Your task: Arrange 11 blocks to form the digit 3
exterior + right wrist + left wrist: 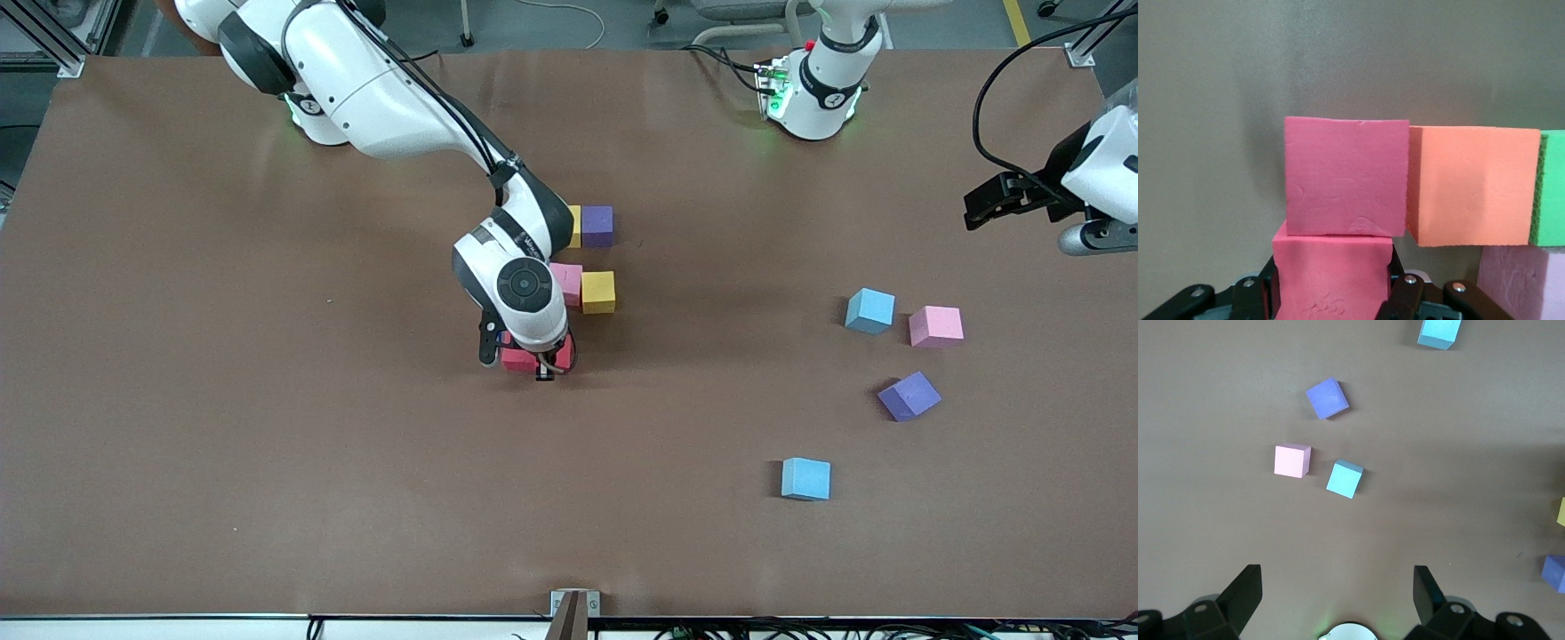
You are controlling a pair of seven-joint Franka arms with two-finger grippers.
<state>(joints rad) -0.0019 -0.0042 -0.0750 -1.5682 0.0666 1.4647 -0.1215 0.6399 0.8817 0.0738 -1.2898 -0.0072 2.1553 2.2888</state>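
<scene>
My right gripper (544,368) is low at the table's middle, shut on a red block (1331,283). That block touches a second red block (1346,177), which sits beside an orange block (1471,185) and a green block (1553,188). A pink block (566,283), a yellow block (598,292), a purple block (597,226) and a half-hidden yellow block (574,227) stand close by, farther from the front camera. The arm hides most of this cluster in the front view. My left gripper (989,206) waits open and empty above the table's edge at the left arm's end (1337,575).
Loose blocks lie toward the left arm's end: a light blue block (869,310), a pink block (935,326), a purple block (909,396) and another light blue block (805,478). The left wrist view shows them too: purple (1327,398), pink (1292,461), light blue (1344,479).
</scene>
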